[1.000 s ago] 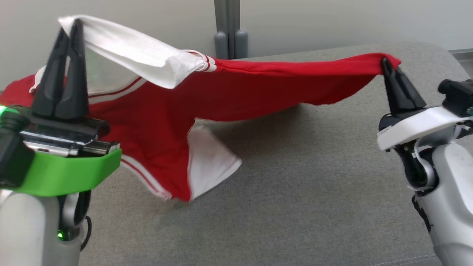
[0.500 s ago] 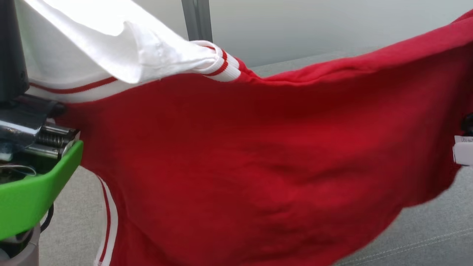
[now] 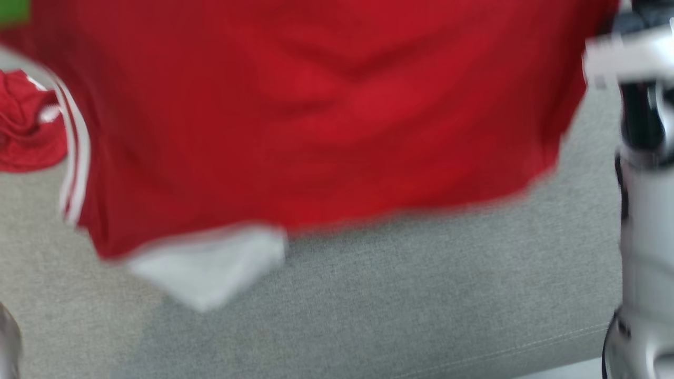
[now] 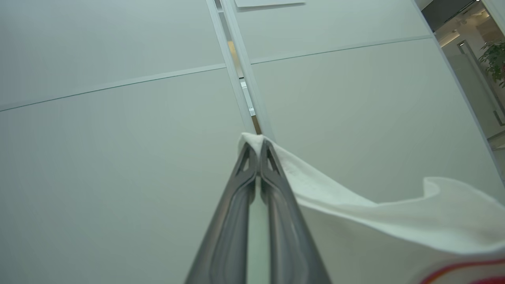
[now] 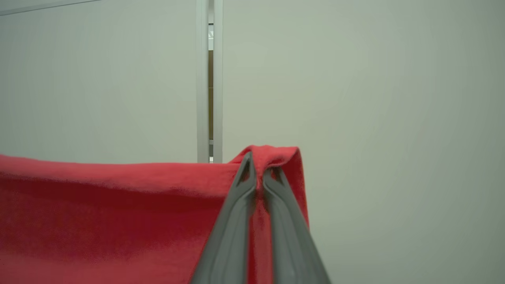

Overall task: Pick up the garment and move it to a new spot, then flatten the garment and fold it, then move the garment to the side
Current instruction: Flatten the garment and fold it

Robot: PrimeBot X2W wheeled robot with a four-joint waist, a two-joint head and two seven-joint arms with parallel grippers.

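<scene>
One garment (image 3: 316,105) — clamped in left gripper (image 4: 257,148), right gripper (image 5: 258,167)

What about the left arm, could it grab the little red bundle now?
Probably not: the left pincer is shut on the raised garment, with the red bundle lying on the cushion.

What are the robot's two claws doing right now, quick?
Left gripper: closed, pinching a white corner of the garment.
Right gripper: closed, pinching a red edge of the garment.
</scene>
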